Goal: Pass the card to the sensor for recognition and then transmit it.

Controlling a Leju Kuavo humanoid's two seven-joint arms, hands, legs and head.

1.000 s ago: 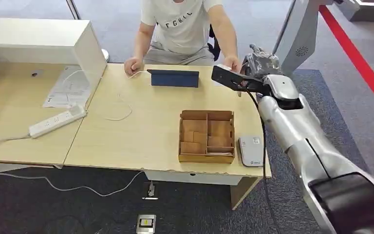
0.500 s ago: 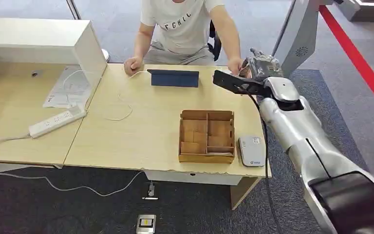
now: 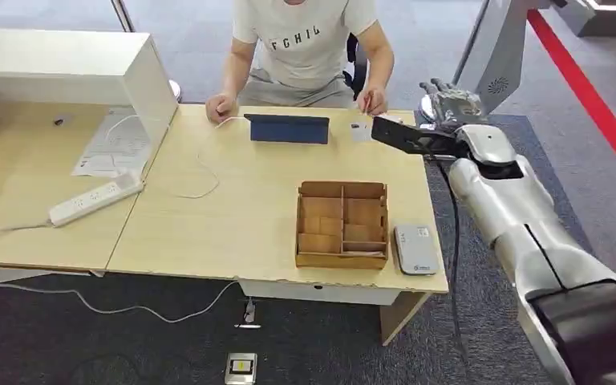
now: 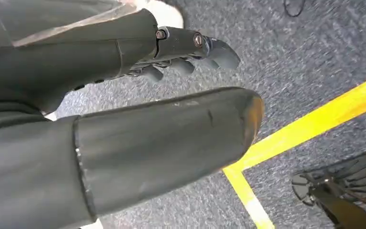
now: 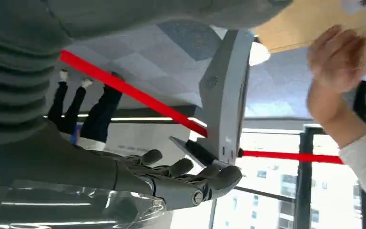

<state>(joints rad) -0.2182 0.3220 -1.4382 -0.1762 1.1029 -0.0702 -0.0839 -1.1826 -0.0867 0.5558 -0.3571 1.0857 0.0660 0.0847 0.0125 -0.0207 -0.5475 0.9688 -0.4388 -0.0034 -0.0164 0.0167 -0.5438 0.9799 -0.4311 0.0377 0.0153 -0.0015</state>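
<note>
Right hand shifts right, off far right table corner; card now lies on table just near person's hand, fingers spread, holding nothing. One person sits at far side. One divided cardboard box, one sensor touching box's right side. Left hand hangs over carpet, fingers loosely extended, empty.

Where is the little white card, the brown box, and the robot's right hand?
card (image 3: 360, 132), head view, its middle.
brown box (image 3: 342, 261), head view, its front wall.
right hand (image 3: 451, 103), head view, the middle of the hand.
</note>
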